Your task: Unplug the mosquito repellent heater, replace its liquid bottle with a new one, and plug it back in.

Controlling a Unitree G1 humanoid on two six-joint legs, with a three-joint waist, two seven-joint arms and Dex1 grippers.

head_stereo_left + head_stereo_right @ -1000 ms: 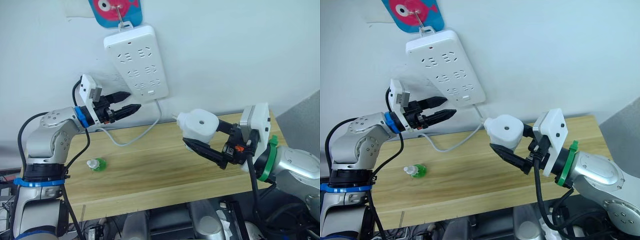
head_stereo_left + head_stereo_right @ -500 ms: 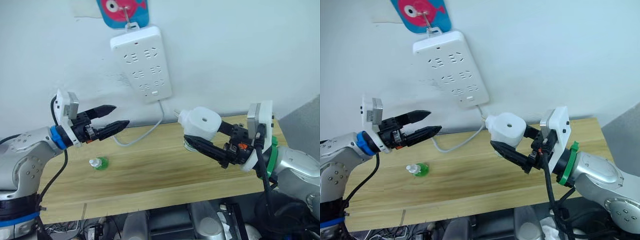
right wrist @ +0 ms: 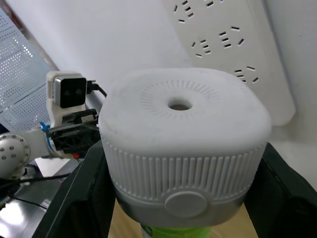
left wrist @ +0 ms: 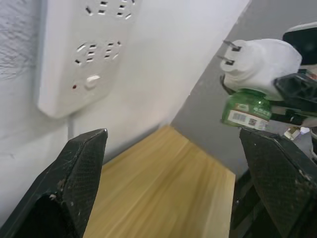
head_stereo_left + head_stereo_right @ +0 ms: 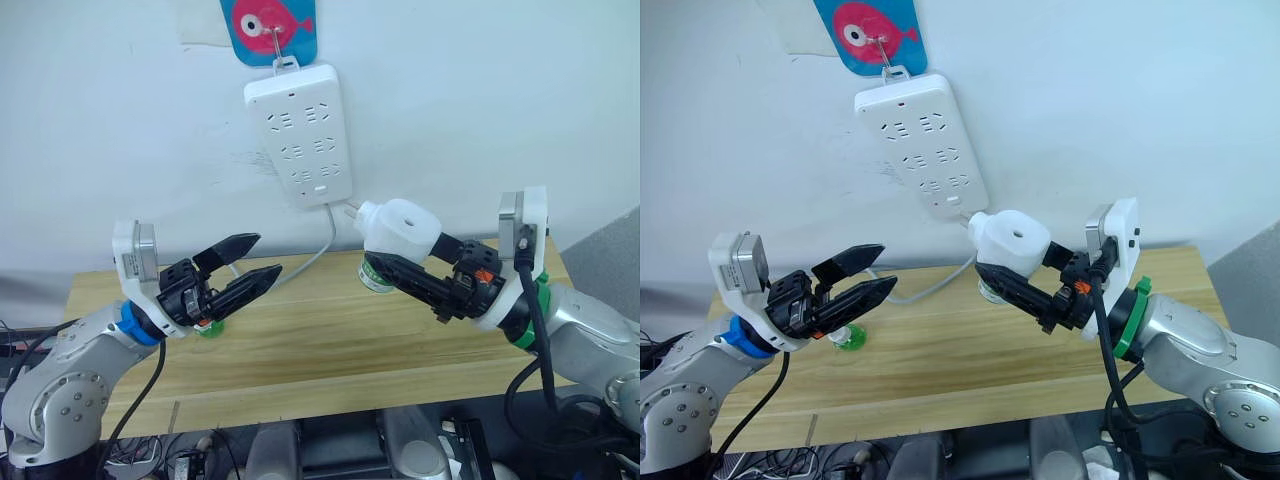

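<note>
At the right of centre in the head views, the right hand (image 5: 425,283) is gripping the mosquito repellent heater (image 5: 400,230) by its sides, holding it up in the air above the wooden desk (image 5: 330,345) and below the white power strip (image 5: 300,135) hanging on the wall at upper centre. The heater is unplugged, its two prongs pointing up toward the strip, and its liquid bottle (image 4: 245,110) is hanging green and exposed from its underside, probably presented that way so the other arm can reach it. At the lower left, the left hand (image 5: 240,275) is released, its fingers spread wide and grasping nothing, aimed across the frame toward the heater yet well apart from it. The new one (image 5: 849,338), with its white cap, is standing on the desk just behind that hand, partly hidden by it. Judging from this, the unplugging is done and the unscrewing of the old bottle is coming next; the open hand would need to close in on the small bottle without knocking the heater askew.
</note>
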